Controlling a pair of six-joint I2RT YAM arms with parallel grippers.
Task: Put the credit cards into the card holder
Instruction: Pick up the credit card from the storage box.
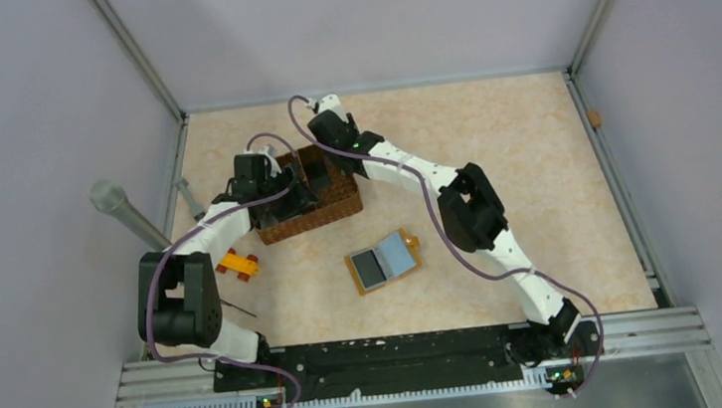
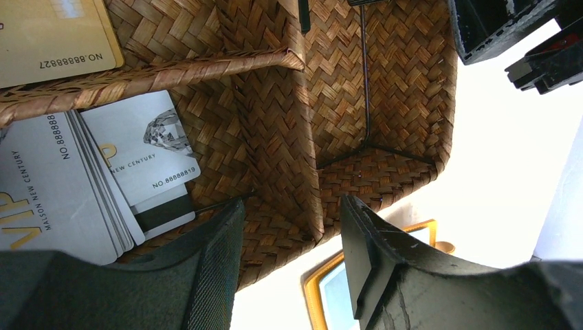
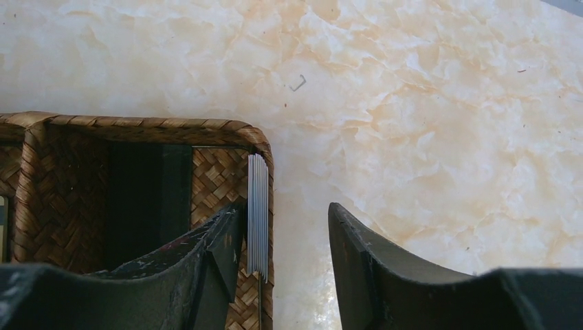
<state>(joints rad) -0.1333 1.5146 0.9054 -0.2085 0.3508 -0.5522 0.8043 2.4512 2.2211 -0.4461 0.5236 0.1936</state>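
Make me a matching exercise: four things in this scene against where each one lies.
Things:
1. gold card
2. grey cards
3. card holder
4. toy block

Places:
a. lying open on the table
b. on the table, left of the card holder
c. fanned in a stack inside a basket compartment
d. across a woven divider from the grey stack

Pairs: 1-d, 2-c, 3-a, 4-b

credit cards [image 2: 137, 151] in basket [image 1: 309, 227], card holder [image 1: 383, 262] before basket
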